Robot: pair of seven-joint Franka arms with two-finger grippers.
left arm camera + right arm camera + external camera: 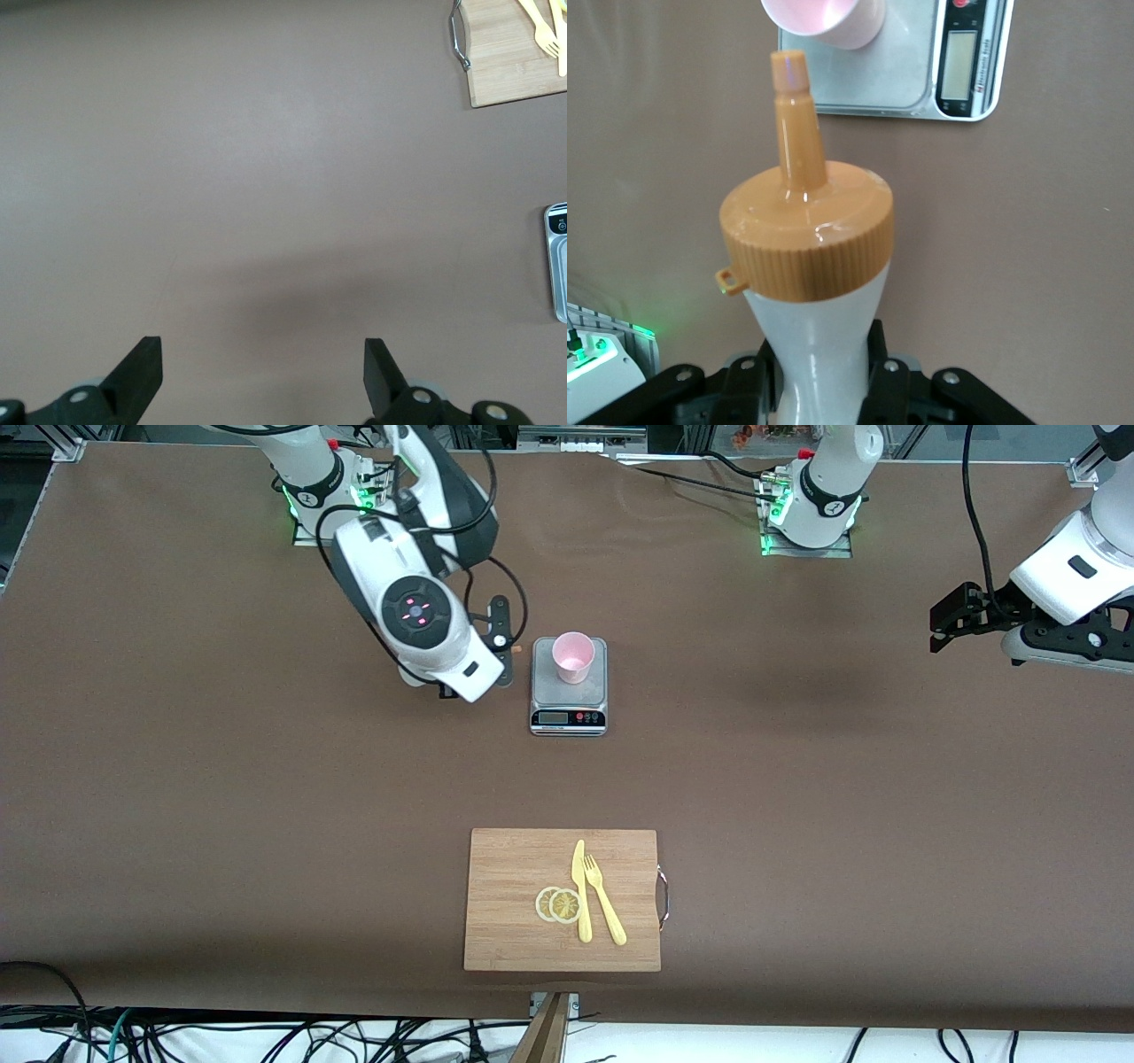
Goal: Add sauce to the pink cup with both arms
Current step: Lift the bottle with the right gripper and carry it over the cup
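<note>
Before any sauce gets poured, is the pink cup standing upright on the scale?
Upright: the pink cup stands rim up on the scale.

Two large white robot arms (416, 615) with black joints, looped black cables, red indicator dots, silver screws on black two-finger grippers (261, 376), green-lit bases.

Right arm (416, 615) reaching from its base at the table's top edge, bent down over the tabletop toward the middle. Right gripper (824, 381) clamped on the sauce bottle (811, 292), fingers (890, 390) pressed against its pale body, nozzle tilted forward. Left arm (1076, 571) waiting at its own end of the table, held above the surface. Left gripper (263, 376) spread wide, gripping nothing, fingers (142, 363) well apart.
</note>
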